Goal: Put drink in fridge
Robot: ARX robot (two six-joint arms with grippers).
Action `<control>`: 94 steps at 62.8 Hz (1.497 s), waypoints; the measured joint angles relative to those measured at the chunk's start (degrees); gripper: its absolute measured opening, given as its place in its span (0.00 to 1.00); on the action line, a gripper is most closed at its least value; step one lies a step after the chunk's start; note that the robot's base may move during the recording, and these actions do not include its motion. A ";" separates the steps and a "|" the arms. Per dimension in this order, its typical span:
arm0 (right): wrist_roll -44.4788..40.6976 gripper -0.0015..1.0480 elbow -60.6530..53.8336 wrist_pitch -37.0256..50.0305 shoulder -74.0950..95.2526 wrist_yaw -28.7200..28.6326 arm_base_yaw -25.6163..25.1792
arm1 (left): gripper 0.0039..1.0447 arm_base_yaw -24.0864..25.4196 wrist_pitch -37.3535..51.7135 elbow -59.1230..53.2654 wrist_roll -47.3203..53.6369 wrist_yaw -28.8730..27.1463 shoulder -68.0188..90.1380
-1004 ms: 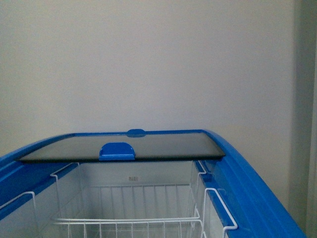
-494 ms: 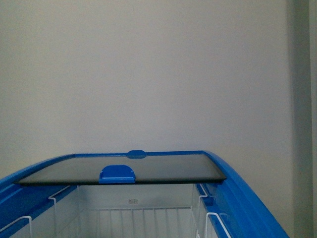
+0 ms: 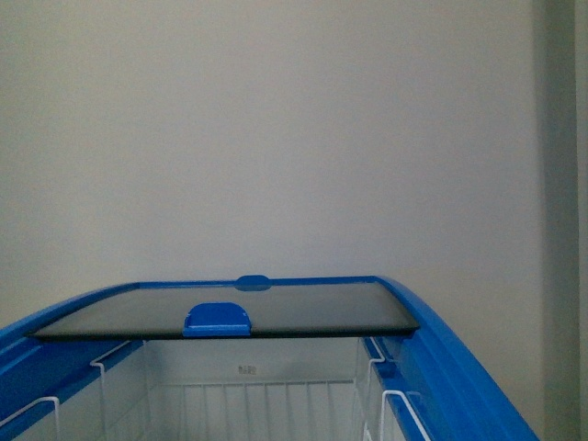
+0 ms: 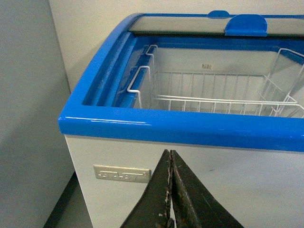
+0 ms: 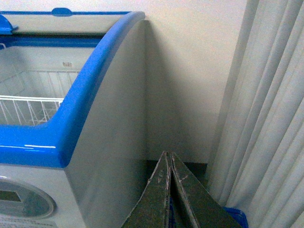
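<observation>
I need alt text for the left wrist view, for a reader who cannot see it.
The shut left gripper hangs in front of the white fridge, below its blue rim. The near side is open, showing empty white wire baskets; the glass lid covers the far end. No drink is visible.

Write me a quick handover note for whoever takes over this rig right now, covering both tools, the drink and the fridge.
Left tool: shut, holding nothing, in front of the fridge near its metal nameplate.
Right tool: shut, holding nothing, off the fridge's side, by the curtain.
Fridge: near side open, glass lid slid to the far end, wire basket showing inside with no items seen in it.
Drink: not visible in any view.
Done: fridge open.
Left: find and grasp the drink, place it inside.
</observation>
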 joint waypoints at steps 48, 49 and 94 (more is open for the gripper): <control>0.04 0.03 -1.38 -17.09 -19.65 -0.02 0.02 | 0.02 0.00 0.00 0.00 0.00 0.00 0.00; 0.04 0.03 -1.38 -17.11 -19.67 0.02 0.02 | 0.02 0.00 0.00 0.00 0.00 0.00 0.00; 0.07 0.92 -1.38 -17.11 -19.65 0.02 0.02 | 0.92 0.00 0.00 0.00 -0.11 -0.02 0.00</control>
